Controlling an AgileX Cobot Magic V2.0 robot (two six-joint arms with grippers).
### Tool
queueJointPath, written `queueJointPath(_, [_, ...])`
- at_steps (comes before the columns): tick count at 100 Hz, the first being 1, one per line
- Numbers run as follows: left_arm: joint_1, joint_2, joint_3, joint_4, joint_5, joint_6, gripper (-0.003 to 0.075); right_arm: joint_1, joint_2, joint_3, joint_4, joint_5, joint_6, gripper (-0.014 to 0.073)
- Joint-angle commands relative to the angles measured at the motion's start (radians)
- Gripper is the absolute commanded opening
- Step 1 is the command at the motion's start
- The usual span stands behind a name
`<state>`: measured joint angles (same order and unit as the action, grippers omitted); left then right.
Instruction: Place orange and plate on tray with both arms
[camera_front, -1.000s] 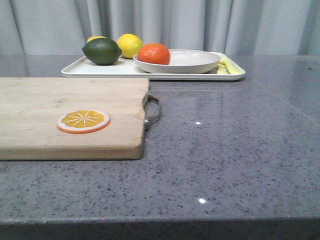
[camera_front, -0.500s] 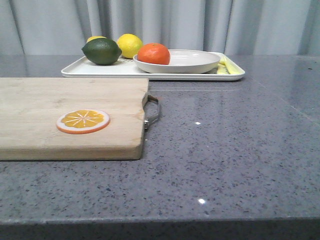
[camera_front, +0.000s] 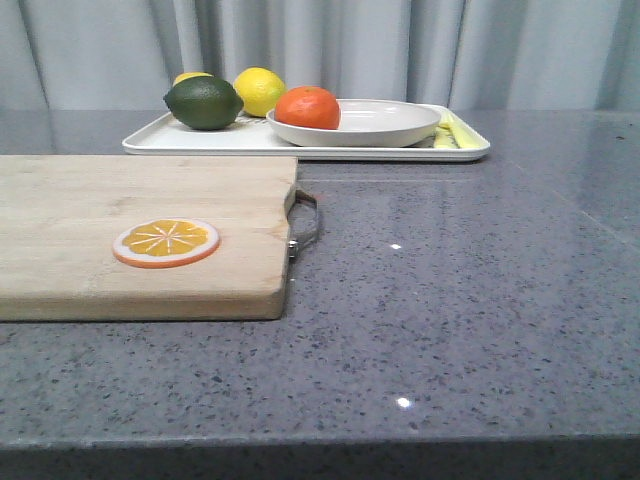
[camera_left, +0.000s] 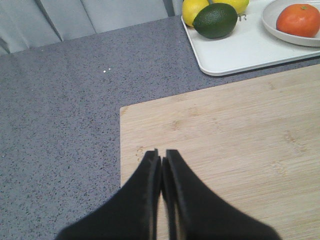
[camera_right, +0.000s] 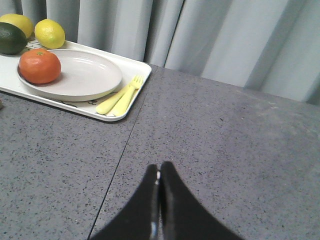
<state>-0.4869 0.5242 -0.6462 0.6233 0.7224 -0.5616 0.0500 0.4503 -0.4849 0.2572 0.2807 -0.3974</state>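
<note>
Two grippers sit nearest, both pressed together and empty: the left gripper (camera_left: 161, 156) over the wooden cutting board (camera_front: 140, 235), the right gripper (camera_right: 159, 170) over bare grey table (camera_front: 460, 300). One orange slice (camera_front: 166, 242) lies on the board. Farther back, one tray (camera_front: 300, 142) runs left-right, carrying one plate (camera_front: 385, 122) with one orange (camera_front: 308, 107) in it, one lime (camera_front: 204, 102), two lemons (camera_front: 260, 89) and a yellow fork (camera_right: 122, 93).

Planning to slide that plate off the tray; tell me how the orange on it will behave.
The orange is round and glossy, so it will probably roll. It sits at one edge of the shallow plate, whose low rim may not stop it. The tray rim looks equally low.
</note>
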Motion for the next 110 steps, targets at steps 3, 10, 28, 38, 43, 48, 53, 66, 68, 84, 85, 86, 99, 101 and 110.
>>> queueJointPath(3, [0.004,0.002,-0.026,0.033,-0.061,-0.01,-0.002,0.0,-0.002,-0.027,-0.005,-0.085,-0.008,-0.0102])
queueJointPath(10, [0.004,0.002,-0.026,0.033,-0.061,-0.01,-0.002,0.0,-0.002,-0.027,-0.005,-0.084,-0.008,-0.0102])
queueJointPath(28, [0.004,0.002,-0.026,0.033,-0.061,-0.01,-0.002,0.0,-0.002,-0.027,-0.005,-0.084,-0.008,-0.0102])
queueJointPath(38, [0.004,0.002,-0.026,0.033,-0.061,-0.01,-0.002,0.0,-0.002,-0.027,-0.005,-0.084,-0.008,-0.0102])
queueJointPath(43, [0.004,0.002,-0.023,0.033,-0.064,-0.01,-0.002,0.0,-0.002,-0.027,-0.005,-0.084,-0.008,-0.0102])
queueJointPath(48, [0.004,0.0,-0.013,0.033,-0.069,-0.01,-0.002,0.0,-0.002,-0.027,-0.005,-0.084,-0.008,-0.0102])
queueJointPath(53, [0.01,-0.016,0.004,0.04,-0.084,0.003,-0.002,0.0,-0.002,-0.027,-0.005,-0.084,-0.008,-0.0102])
queueJointPath(66, [0.123,-0.095,0.082,-0.071,-0.23,0.16,-0.002,0.0,-0.002,-0.027,-0.005,-0.084,-0.008,-0.0102])
queueJointPath(68, [0.142,-0.114,0.102,-0.124,-0.268,0.213,-0.002,0.0,-0.002,-0.027,-0.005,-0.084,-0.008,-0.0102])
queueJointPath(84, [0.294,-0.261,0.31,-0.389,-0.601,0.497,-0.002,0.0,-0.002,-0.027,-0.005,-0.084,-0.008,-0.0102])
queueJointPath(85, [0.302,-0.266,0.319,-0.394,-0.613,0.499,-0.002,0.0,-0.002,-0.027,-0.005,-0.084,-0.008,-0.0102])
queueJointPath(86, [0.305,-0.278,0.339,-0.403,-0.624,0.499,-0.002,0.0,-0.002,-0.027,-0.005,-0.084,-0.008,-0.0102])
queueJointPath(99, [0.379,-0.36,0.49,-0.478,-0.722,0.499,-0.002,0.0,-0.002,-0.027,-0.005,-0.084,-0.008,-0.0102])
queueJointPath(101, [0.389,-0.372,0.51,-0.49,-0.722,0.499,-0.002,0.0,-0.002,-0.027,-0.005,-0.084,-0.008,-0.0102])
queueJointPath(110, [0.424,-0.422,0.58,-0.532,-0.722,0.499,-0.002,0.0,-0.002,-0.027,-0.005,-0.084,-0.008,-0.0102])
